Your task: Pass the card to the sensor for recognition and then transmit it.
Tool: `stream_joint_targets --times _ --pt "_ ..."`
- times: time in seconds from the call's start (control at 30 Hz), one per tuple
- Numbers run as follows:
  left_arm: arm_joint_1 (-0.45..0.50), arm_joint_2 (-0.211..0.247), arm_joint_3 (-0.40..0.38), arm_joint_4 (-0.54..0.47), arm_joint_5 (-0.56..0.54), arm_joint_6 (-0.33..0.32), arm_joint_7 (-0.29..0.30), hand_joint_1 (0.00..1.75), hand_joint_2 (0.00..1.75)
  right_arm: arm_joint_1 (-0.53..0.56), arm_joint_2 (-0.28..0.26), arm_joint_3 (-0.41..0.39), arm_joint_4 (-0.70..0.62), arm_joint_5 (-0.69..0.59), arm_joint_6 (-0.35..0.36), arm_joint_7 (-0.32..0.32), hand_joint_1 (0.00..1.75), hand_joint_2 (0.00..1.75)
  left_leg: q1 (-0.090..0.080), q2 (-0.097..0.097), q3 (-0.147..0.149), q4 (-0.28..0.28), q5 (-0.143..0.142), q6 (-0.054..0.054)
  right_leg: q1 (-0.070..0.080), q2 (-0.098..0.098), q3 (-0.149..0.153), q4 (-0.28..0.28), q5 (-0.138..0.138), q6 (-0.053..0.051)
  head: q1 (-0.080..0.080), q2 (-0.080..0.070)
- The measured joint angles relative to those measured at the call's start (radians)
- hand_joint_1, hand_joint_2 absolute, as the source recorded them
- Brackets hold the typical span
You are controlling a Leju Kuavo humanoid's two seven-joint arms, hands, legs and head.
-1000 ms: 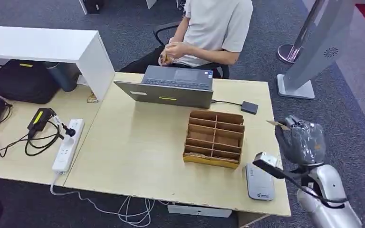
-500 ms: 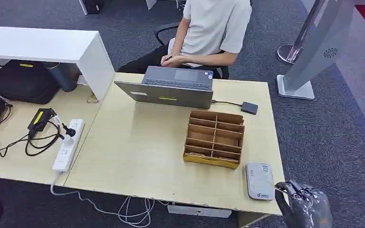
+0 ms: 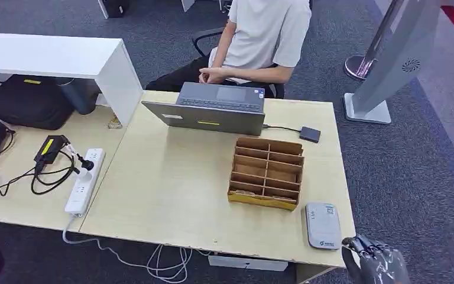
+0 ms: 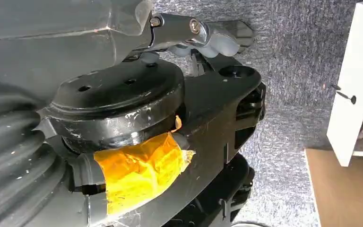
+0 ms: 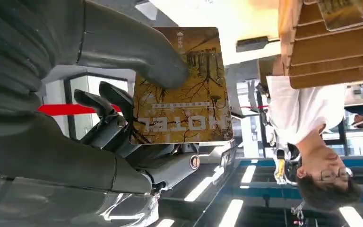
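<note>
The flat, golden-brown plastic hotel card printed with bare trees [image 5: 179,85] looks light, stiff and slick, so I judge it best pinched by one long edge, leaving its face free for reading. The right hand [image 5: 123,90] grasps it just so, thick grey thumb pressed on its face and dark fingers behind. In the head view that hand [image 3: 373,264] hangs at five o'clock of the small grey rounded card sensor [image 3: 323,225], just off the pale wooden table [image 3: 165,177]; the left hand's state I cannot tell.

Sensor [image 3: 323,225] on table [image 3: 171,189], right-front of organiser [image 3: 266,173]; laptop [image 3: 213,107] behind.
</note>
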Motion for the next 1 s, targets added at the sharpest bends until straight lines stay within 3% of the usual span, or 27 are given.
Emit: stream_joint_targets --times 0.23,0.53,1.0 --pt "-0.002 0.000 -0.001 0.000 -0.013 0.000 0.010 0.00 1.75 -0.073 0.038 -0.021 0.112 0.032 0.000 -0.025 1.75 1.75 0.000 0.000 0.000 0.000 0.000 0.000 0.000 0.000 0.000 0.000 0.000 0.000 0.000 0.000" --pt "-0.006 0.002 -0.008 0.000 -0.023 0.000 0.020 0.00 1.75 -0.211 0.097 0.019 0.246 0.056 0.000 0.003 1.75 1.75 0.000 0.000 0.001 0.000 0.001 -0.001 0.000 0.000 0.000 0.000 0.000 0.000 0.000 0.000" --pt "-0.006 0.003 -0.009 0.000 -0.019 0.002 0.028 0.00 1.75 -0.238 0.134 0.066 0.310 0.050 0.000 0.011 1.75 1.75 0.000 0.000 0.001 0.000 0.001 -0.001 0.000 0.000 0.000 0.000 0.000 0.000 0.000 0.000"
